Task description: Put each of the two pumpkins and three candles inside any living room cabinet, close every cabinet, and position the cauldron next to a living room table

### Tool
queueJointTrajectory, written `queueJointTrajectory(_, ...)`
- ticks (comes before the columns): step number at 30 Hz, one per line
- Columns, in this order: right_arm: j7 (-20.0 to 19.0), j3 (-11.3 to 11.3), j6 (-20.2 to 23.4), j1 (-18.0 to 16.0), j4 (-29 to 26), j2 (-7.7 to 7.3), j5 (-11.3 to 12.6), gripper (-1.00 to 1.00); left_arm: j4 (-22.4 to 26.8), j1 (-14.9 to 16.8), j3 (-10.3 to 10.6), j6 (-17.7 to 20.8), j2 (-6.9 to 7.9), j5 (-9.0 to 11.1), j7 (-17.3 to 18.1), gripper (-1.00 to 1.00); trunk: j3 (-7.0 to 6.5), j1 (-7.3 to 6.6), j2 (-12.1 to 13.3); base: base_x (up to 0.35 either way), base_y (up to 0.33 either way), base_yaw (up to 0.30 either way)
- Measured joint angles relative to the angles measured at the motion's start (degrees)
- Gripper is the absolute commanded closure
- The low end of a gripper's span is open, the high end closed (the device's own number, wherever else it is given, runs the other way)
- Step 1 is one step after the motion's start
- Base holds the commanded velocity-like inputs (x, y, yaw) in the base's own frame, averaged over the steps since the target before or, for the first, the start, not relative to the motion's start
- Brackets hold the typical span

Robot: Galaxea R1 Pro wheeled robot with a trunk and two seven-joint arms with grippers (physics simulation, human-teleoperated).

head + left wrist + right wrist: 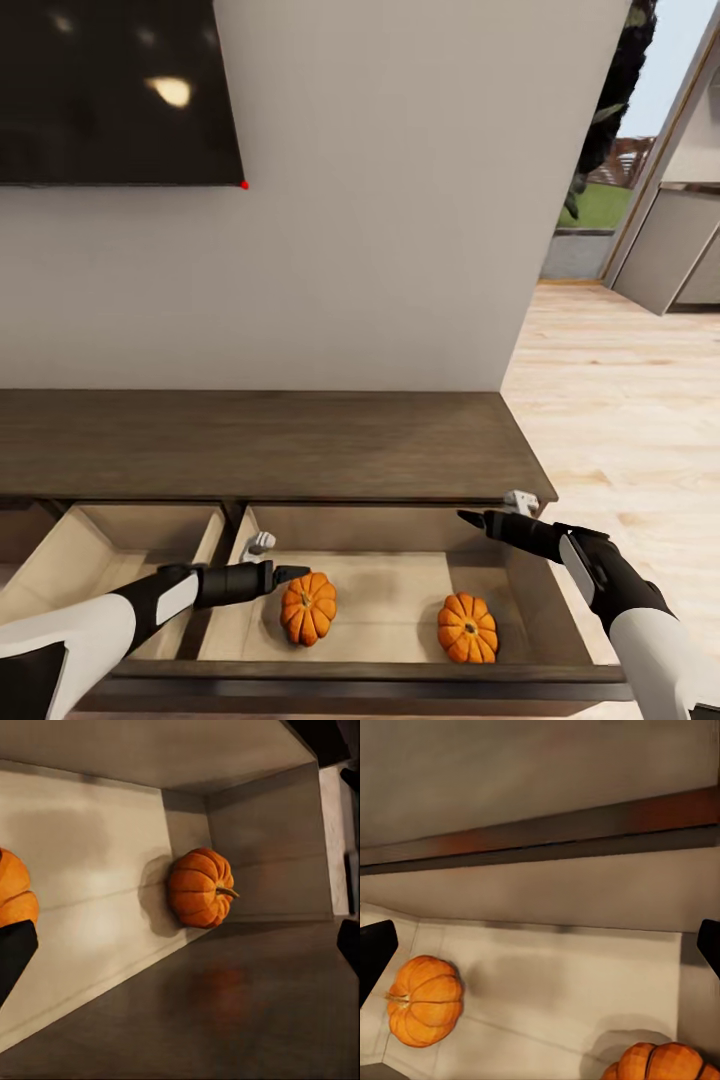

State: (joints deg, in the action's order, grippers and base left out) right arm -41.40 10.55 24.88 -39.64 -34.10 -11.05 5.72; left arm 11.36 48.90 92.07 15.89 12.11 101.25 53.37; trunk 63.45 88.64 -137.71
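At the far left of the head view, a dark TV screen (110,90) hung on the pale wall in the upper left corner. Below it ran the long brown cabinet (260,445), with two drawers pulled open at the bottom of the frame. The left drawer (90,560) looked bare inside where it could be seen. The left gripper (285,574) reached in from the lower left and pointed at the left pumpkin (308,607), just beside it and not holding it. In the left wrist view its fingers stood wide apart at the edges. Both pumpkins sat in the right drawer (400,590), the right pumpkin (467,627) near the front right corner. The right gripper (475,519) hovered over the back right of that drawer with nothing in it, and its fingers also stood wide apart in the right wrist view. The pumpkin part looked done, I think, so the candles would come next and the drawers would need shutting. To shut a drawer well, both arms should lift clear first, then push flat on the front edge so nothing rolls or gets pinched. On the right, the light wood floor (620,400) led to an open doorway (600,150) with green outside.
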Motion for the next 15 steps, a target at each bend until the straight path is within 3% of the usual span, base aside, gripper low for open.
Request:
queueJointTrajectory(8,-0.1,0.0,0.0,0.0,0.0,-0.02,0.0,-1.0,0.1,0.1,0.2,0.8,0.06,-0.1,0.5,-1.0,-1.44,-1.76,3.2,-0.016,0.001,0.0)
queueJointTrajectory(15,-0.1,0.0,0.0,0.0,0.0,-0.02,0.0,-1.0,0.1,0.1,0.2,0.8,0.3,-0.1,0.8,-1.0,-2.16,-2.64,4.8,-0.208,0.055,0.0)
